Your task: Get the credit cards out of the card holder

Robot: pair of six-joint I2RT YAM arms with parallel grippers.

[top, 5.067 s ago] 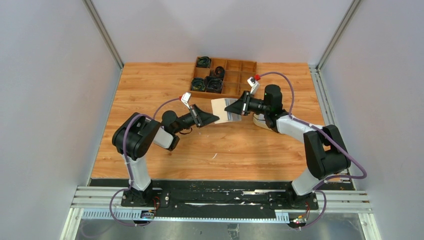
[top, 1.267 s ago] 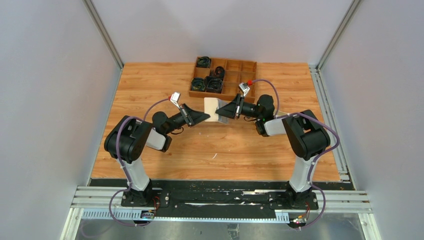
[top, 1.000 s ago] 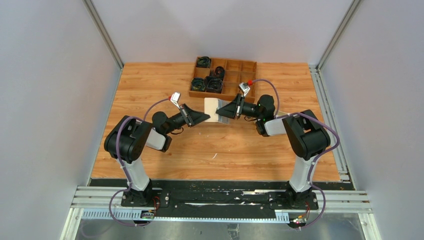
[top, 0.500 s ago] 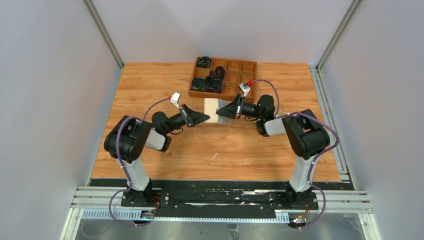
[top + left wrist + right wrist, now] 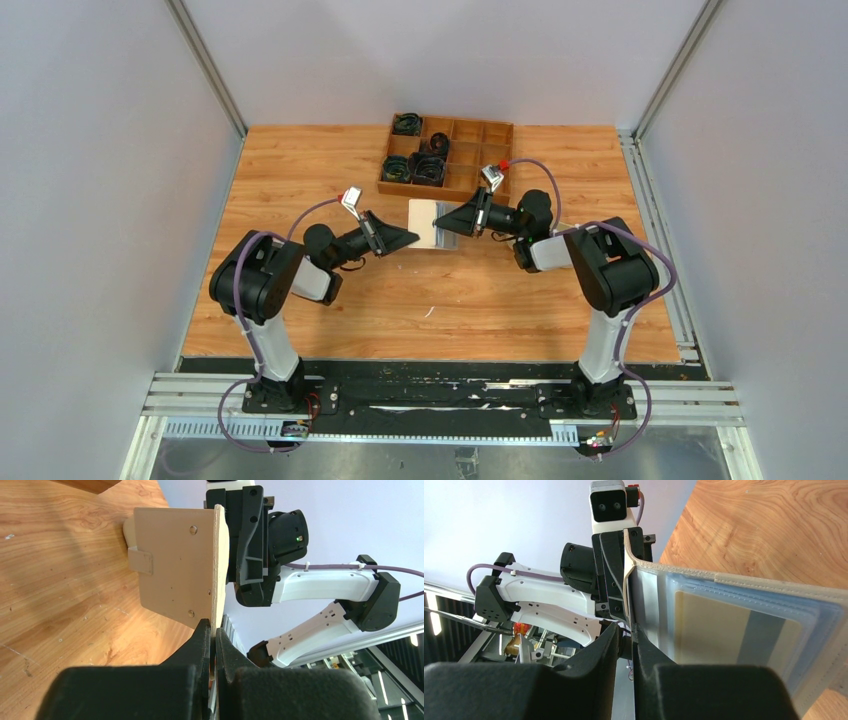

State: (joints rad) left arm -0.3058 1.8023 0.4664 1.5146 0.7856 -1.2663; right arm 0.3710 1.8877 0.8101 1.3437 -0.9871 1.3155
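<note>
Left gripper (image 5: 212,630) clenched on the thin edge of the stiff beige card holder (image 5: 175,565), spread open between both arms above the wood-grain table (image 5: 60,580). Right gripper (image 5: 625,630) slightly open at the pale inner panel, possibly a card edge. Flat credit cards (image 5: 724,630) layered in stitched slots.

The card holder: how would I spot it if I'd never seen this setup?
Look at the wooden table, just in front of the brown compartment box at its far side. There, held by the left fingers, with the right fingers parted beside it, is the card holder. It is the only flat beige-tan thing, opened like a book, with cards tucked in its paler inside.
</note>
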